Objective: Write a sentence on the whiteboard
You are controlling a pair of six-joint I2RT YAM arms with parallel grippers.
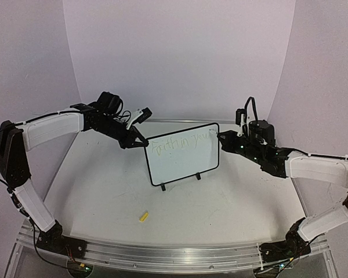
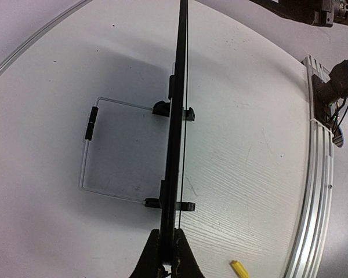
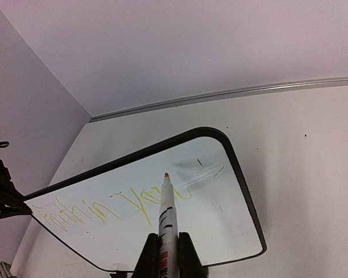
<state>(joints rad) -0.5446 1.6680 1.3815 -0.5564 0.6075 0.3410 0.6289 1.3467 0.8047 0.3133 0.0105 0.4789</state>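
Note:
The whiteboard [image 1: 182, 159] stands upright on two black clip feet [image 1: 198, 176] at the table's middle. From the left wrist it shows edge-on [image 2: 175, 133]. My left gripper [image 1: 140, 142] [image 2: 168, 255] is shut on the board's upper left edge. A line of faint yellow handwriting, the sentence [image 1: 182, 141] [image 3: 104, 211], runs along the board's top. My right gripper [image 1: 223, 136] [image 3: 167, 252] is shut on a white marker [image 3: 167, 217]. The marker's orange tip sits at the end of the writing, near the whiteboard's [image 3: 220, 220] top right corner.
A small yellow marker cap [image 1: 143, 217] [image 2: 239, 269] lies on the table in front of the board. A thin wire frame [image 2: 87, 156] lies behind the board. An aluminium rail [image 1: 174, 255] runs along the near edge. Purple walls close the back and sides.

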